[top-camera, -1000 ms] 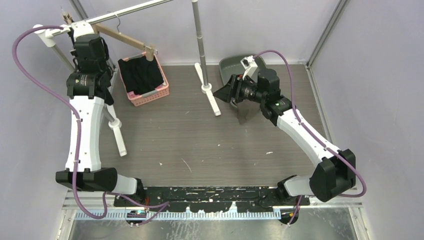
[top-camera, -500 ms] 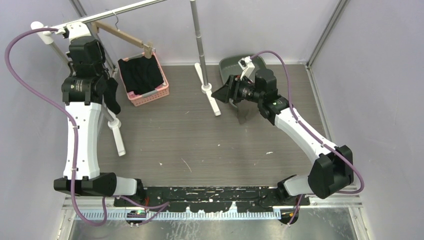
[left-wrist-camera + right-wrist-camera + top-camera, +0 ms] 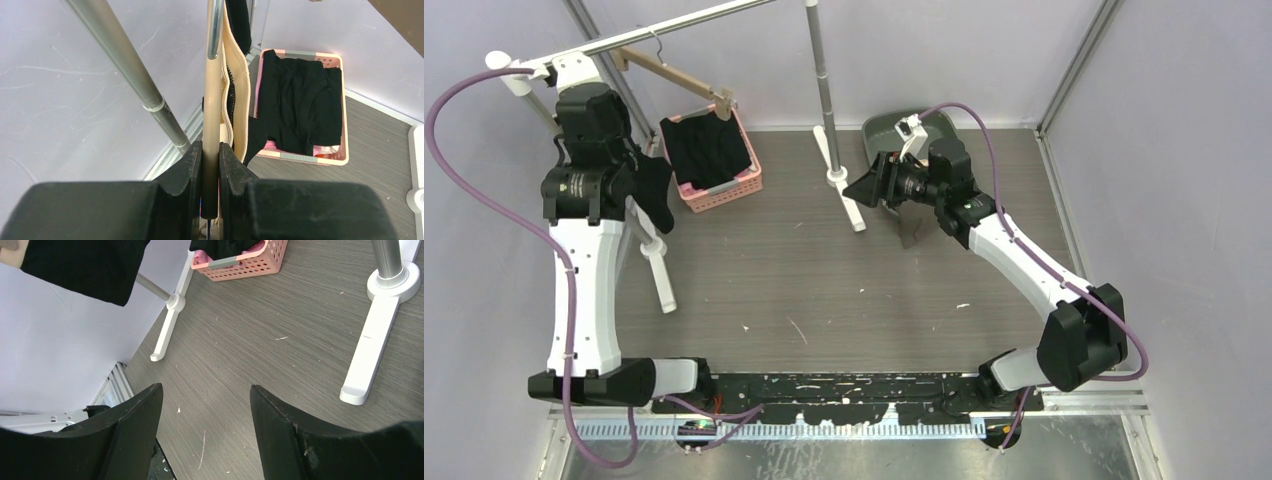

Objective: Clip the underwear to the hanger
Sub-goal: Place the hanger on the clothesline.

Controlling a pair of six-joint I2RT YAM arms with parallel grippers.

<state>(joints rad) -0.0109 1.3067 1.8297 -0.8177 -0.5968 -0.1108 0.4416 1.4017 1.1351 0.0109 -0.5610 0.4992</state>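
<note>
The wooden hanger hangs slanted from the rack's rail. My left gripper is shut on a beige bar of a second hanger, which stands upright between its jaws. A black piece of underwear hangs beside the left wrist. The right wrist view shows that underwear dangling from a beige end at its top left corner. My right gripper hovers over the table near the rack's foot. It is open, with only bare tabletop between its fingers.
A pink basket of black clothes sits at the back left, below the hanger's right end. The rack's rail, upright pole and white feet cross the back. A grey bin stands behind the right gripper.
The left arm has edged slightly left with its hanger, and the black underwear now shows more beside its wrist. The right arm has edged slightly left and stays open.
</note>
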